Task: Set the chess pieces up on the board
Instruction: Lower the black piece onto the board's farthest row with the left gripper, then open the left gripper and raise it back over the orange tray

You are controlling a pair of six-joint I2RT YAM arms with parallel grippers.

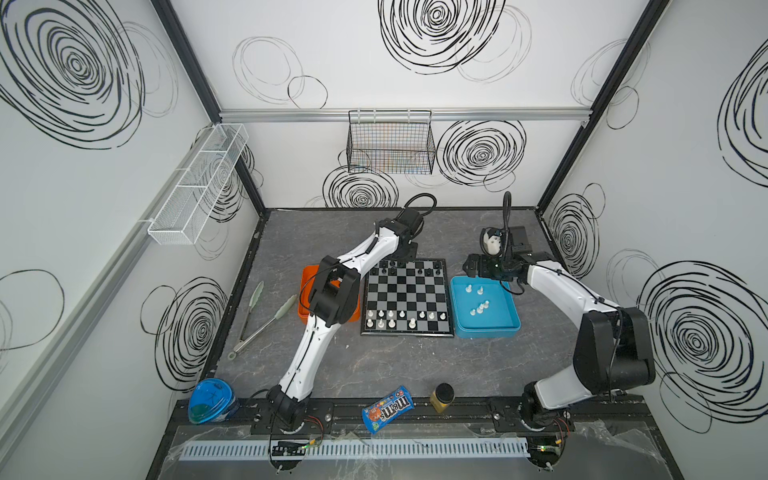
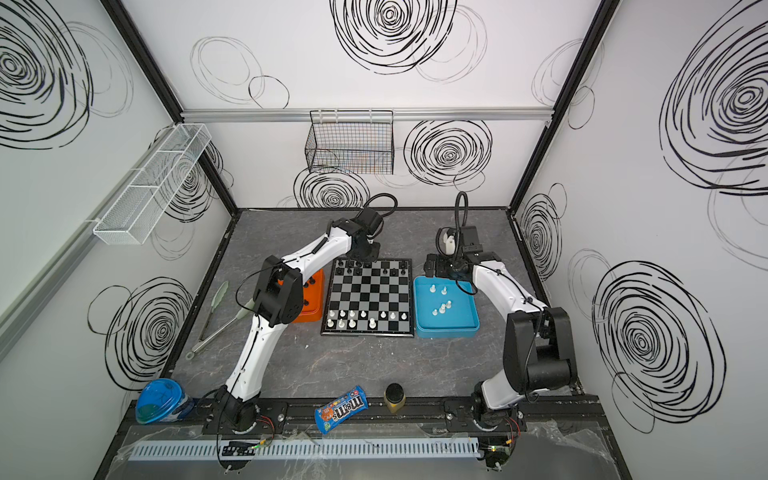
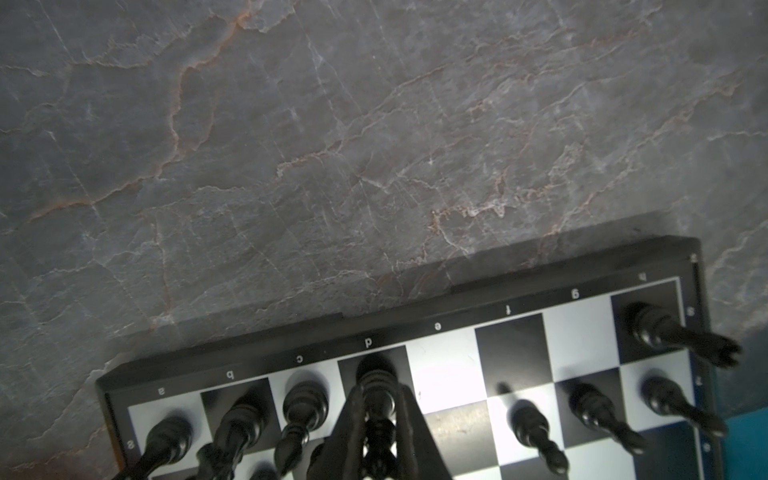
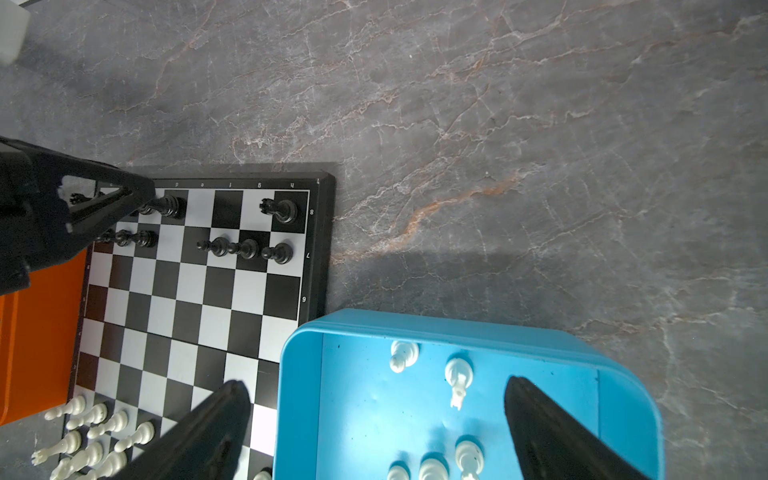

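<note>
Left wrist view: my left gripper (image 3: pixel 378 392) clamped on black piece (image 3: pixel 375 372), standing on board (image 3: pixel 444 374) d square, far row, just inside far frame. Other black pieces (image 3: pixel 305 399) close either side; e square beside it bare. Open tabletop (image 3: pixel 374 166) beyond that frame. My right gripper (image 4: pixel 374 384) spread wide, holding nothing, over blue tray (image 4: pixel 299 374) corner just beside board's right edge; white pieces (image 4: pixel 457 374) beneath.

White walls (image 1: pixel 332 62) scrawled with black spiral doodles enclose a grey marble-patterned counter (image 1: pixel 374 365). A black wire basket (image 1: pixel 390 145) hangs from a silver rail (image 1: pixel 291 114) on the back wall. Left of the basket, a white mesh shelf (image 1: pixel 195 187) clings to the side wall.
</note>
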